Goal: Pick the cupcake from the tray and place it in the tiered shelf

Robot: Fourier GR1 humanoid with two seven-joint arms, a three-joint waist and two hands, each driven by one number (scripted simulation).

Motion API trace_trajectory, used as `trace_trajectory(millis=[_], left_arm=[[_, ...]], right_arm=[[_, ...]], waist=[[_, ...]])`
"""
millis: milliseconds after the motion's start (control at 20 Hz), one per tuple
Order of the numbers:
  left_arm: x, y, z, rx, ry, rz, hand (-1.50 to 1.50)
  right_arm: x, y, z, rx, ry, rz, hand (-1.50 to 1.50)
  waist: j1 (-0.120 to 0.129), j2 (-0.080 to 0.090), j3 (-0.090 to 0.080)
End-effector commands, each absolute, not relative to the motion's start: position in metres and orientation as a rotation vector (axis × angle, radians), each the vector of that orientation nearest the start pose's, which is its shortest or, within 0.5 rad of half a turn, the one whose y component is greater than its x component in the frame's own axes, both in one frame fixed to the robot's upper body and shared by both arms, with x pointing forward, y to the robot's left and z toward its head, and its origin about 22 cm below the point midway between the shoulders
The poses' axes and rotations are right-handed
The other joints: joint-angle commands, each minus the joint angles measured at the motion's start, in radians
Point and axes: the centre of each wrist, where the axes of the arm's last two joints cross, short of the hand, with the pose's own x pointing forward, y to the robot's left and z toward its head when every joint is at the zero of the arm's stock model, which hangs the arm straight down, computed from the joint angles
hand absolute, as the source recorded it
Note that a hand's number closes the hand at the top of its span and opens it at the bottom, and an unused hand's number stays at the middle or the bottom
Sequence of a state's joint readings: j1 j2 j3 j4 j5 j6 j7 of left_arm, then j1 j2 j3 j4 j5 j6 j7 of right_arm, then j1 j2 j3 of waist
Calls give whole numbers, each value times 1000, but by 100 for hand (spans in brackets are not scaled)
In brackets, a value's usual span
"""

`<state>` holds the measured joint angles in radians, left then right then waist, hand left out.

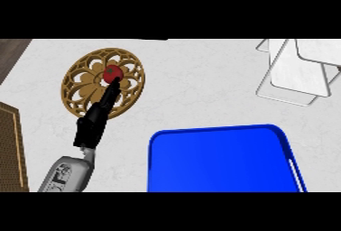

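So far nothing is lifted: the left hand (100, 113) reaches straight fingers (113, 85) against the red cupcake (112, 73) on the gold filigree tray (80, 97); grasp and carry to tiered shelf (293, 67) remain.

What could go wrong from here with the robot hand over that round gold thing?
1. The left robot hand reaches its fingertips to a red tomato-like item on the ornate gold trivet, not a cupcake; it may pick up the wrong thing.
2. The blue tray shows no cupcake.
3. The white tiered shelf stands far across the counter, so carrying anything there is a long reach.
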<state>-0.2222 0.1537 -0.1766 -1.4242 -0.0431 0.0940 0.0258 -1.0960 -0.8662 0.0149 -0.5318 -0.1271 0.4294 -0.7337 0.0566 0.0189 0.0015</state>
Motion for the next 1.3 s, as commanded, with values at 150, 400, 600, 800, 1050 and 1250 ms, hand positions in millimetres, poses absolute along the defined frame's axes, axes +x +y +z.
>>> trace_trajectory(millis=[150, 400, 600, 800, 1050, 1250], left_arm=[[291, 198, 29, 68, -1611, -302, 0], [300, 199, 36, 39, -1610, -306, 0], [293, 204, 17, 61, -1617, -299, 0], [287, 198, 10, 59, -1611, -310, 0], [298, 205, 28, 55, -1596, -302, 0], [299, 204, 31, 62, -1610, -313, 0]], right_arm=[[416, -432, 261, -324, -2222, 681, -150], [418, -435, 254, -253, -2199, 603, -150], [413, -445, 266, -76, -2184, 553, -150], [414, -442, 276, 5, -2162, 569, -150], [406, -454, 290, 55, -2154, 522, -150], [400, -462, 304, 155, -2120, 355, -150]], waist=[[8, 2, 0], [17, 7, 1], [13, 8, 1], [1, 2, 1], [6, 6, 2], [9, 5, 2]])
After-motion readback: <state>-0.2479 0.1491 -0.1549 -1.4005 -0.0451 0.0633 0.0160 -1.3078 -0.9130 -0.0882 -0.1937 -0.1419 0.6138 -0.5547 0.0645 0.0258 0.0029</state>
